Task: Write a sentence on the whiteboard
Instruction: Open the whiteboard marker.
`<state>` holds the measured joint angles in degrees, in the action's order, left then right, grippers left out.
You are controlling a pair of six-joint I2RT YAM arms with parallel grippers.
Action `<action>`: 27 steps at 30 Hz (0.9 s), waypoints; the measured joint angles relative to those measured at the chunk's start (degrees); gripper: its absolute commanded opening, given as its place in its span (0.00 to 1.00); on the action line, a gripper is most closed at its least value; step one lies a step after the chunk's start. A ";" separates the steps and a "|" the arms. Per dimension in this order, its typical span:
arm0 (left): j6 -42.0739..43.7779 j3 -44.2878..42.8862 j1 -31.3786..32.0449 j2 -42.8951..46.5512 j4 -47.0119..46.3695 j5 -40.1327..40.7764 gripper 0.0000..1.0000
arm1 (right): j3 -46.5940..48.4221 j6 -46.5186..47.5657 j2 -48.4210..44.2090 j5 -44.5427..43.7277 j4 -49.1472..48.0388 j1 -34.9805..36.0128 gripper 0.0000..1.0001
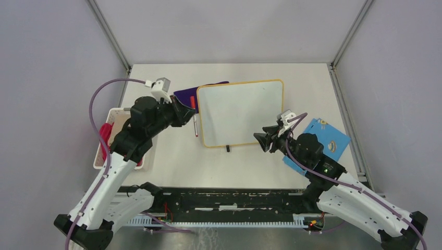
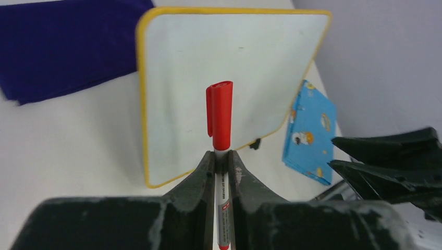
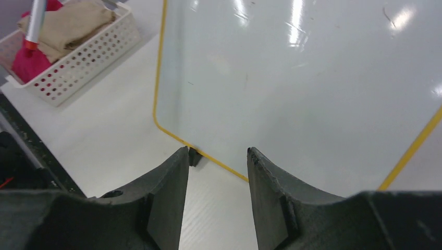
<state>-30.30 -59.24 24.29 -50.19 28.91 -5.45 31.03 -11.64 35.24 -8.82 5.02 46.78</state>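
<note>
At table centre: the rectangular glossy white whiteboard [image 1: 240,112] [image 2: 234,52] [image 3: 312,94] with a thin yellow-orange rounded frame stands propped up on the pale table [image 1: 172,156]. Its face shows plain white with streaks of reflected light.
Board's near edge: a small black foot [image 1: 228,149] [image 3: 194,156] juts out toward the arms.
Left gripper [image 1: 186,112] [image 2: 222,159]: its jaws are nearly closed and clamped on the white barrel of a slim marker pen with a red cap [image 1: 194,117] [image 2: 219,114], gripping just below the cap (the cap is on).
Marker's place: in the top view it runs alongside the board's left frame, just outside it. From the left wrist camera, the red cap points out over the board.
Right gripper [image 1: 262,140] [image 3: 216,151]: its jaws stand partly apart with nothing between them. It sits at the board's near right corner, with the yellow frame and the black foot showing through the gap. Whether a finger touches the board cannot be told.
Left of the board: a white perforated plastic basket [image 1: 122,109] [image 3: 83,57] holds a tan cloth and a red one, partly under the left arm.
Behind the board's left corner: a dark blue folded cloth [image 1: 182,94] [image 2: 62,47] lies on the table, its edge tucked under or against the frame.
Right of the board: a light blue patterned cloth [image 1: 328,138] [image 2: 310,130] lies flat, partly covered by the right arm.
</note>
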 measured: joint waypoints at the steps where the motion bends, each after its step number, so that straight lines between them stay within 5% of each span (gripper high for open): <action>1: -0.02 0.00 1.01 0.02 -1.38 -1.75 0.02 | 0.66 0.00 0.24 1.55 -0.92 0.00 0.51; 12: -0.52 0.24 12.37 0.02 -19.74 -13.97 0.02 | 1.90 -0.52 0.35 13.79 -11.96 0.00 0.56; 27: -3.17 2.51 15.26 -3.21 -32.30 -20.41 0.02 | 1.88 -7.48 -2.12 21.90 -24.17 0.00 0.59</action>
<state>-33.47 -56.73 39.55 -53.41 -3.40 -25.87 32.91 -19.11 33.12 13.08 -19.16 46.78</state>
